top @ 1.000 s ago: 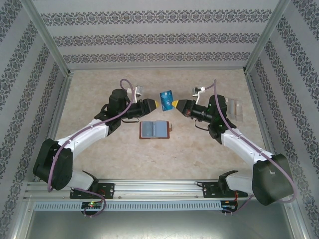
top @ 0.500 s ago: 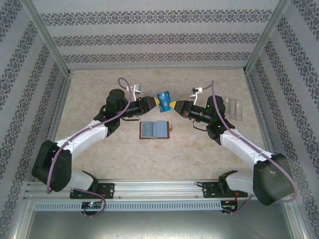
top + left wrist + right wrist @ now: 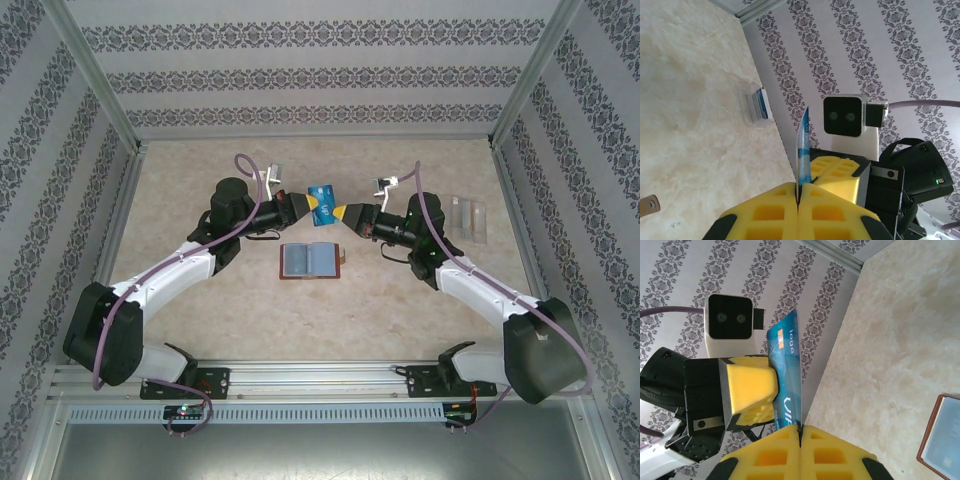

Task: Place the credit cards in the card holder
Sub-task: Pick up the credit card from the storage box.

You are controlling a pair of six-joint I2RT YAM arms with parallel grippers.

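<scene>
Currently my left jaws and right jaws both pinch the same blue credit card (image 3: 322,199), held in the air just far of the card holder (image 3: 311,259), which lies open on the worktop (image 3: 400,300) between my arms.

Left gripper (image 3: 798,194) pinches blue card (image 3: 803,145) (edge-on).

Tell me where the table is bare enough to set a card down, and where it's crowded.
Widest bare patch: the table between the card holder and the near rail. Also free: the far strip along the back wall. Crowded: the centre, where left gripper and right gripper pinch the blue card, and around the clear case.
</scene>
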